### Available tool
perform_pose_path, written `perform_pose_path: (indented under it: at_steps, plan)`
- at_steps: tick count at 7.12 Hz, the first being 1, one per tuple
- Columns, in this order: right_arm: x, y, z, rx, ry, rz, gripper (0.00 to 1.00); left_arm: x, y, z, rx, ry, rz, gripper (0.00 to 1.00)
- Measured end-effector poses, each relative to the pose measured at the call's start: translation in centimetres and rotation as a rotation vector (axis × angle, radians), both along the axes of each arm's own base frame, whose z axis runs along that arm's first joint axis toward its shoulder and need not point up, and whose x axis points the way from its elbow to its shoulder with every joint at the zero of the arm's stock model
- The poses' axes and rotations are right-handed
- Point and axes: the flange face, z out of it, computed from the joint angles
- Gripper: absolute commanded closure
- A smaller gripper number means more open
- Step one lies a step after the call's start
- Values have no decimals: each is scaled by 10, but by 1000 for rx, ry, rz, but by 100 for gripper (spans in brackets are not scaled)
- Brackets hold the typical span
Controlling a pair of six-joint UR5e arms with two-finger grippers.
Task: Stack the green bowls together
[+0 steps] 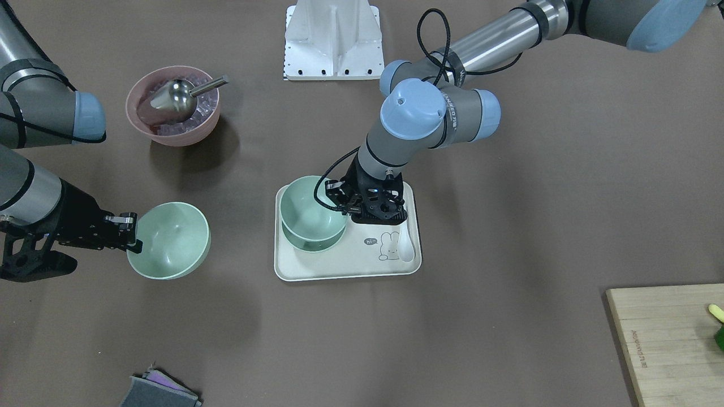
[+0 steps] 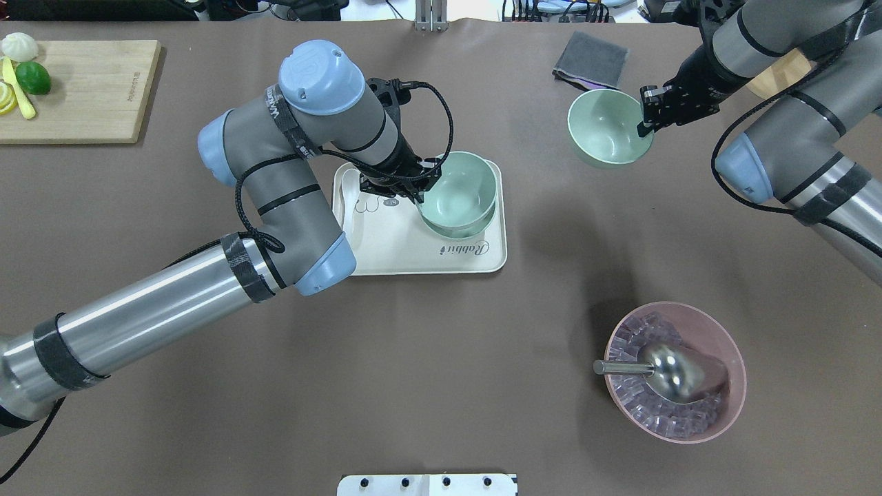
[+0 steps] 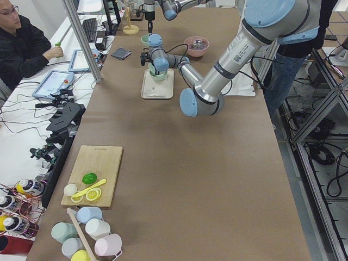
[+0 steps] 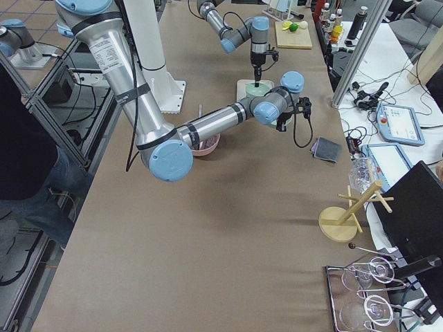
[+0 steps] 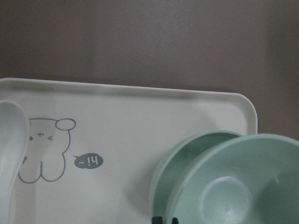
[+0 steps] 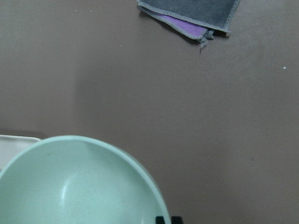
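right tool (image 1: 134,236) pinches lone bowl's (image 1: 172,237) rim, clear of tray (image 1: 339,267).

Tray (image 2: 386,248) printed "Rabbit" in script, "hi~" in dark speech bubble (image 1: 370,241)

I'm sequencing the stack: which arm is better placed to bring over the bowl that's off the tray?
Right. The right end effector grips the lone green bowl by its rim; the left end effector is occupied, holding the upper green bowl over the tray.

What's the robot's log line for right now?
left hand: grips top green bowl, over lower green bowl on tray | right hand: grips third green bowl by rim
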Motion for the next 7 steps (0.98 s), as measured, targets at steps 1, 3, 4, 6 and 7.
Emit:
perform_pose_path:
  at_steps: [1, 3, 4, 6, 7]
  plan:
    - [0, 0, -1, 1, 0, 0, 100, 1, 1, 0, 1, 0, 1, 55]
    - [0, 0, -1, 2, -1, 0, 100, 3, 3, -1, 7, 8, 0, 2]
    - [-1, 0, -2, 3, -2, -1, 100, 5, 5, -3, 16, 19, -10, 2]
    - [-3, -2, -10, 12, -7, -1, 100, 0, 7, -8, 37, 42, -28, 3]
    - [-6, -3, -20, 12, -15, 2, 100, -19, -2, -13, 29, 48, -33, 2]
